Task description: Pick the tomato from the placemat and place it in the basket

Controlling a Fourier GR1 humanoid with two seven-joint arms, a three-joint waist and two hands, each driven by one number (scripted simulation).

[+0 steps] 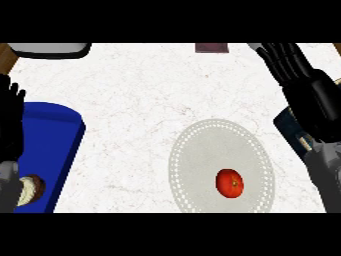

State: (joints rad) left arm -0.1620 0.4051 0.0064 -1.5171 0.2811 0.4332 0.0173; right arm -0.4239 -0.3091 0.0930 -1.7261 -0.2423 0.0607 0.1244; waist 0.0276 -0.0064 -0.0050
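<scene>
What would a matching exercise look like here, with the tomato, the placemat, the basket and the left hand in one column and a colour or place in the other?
1 tomato
2 placemat
3 basket
4 left hand

A blue, at the left
B red, on the mat
C black, fingers up at the left edge
D pale and round

Pairs: 1-B, 2-D, 3-A, 4-C

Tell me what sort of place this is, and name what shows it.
Probably a kitchen or dining counter: a white marbled counter top with a red tomato lying on a round pale placemat, and a blue basket at the left edge holding some round food item that is hard to identify.
</scene>
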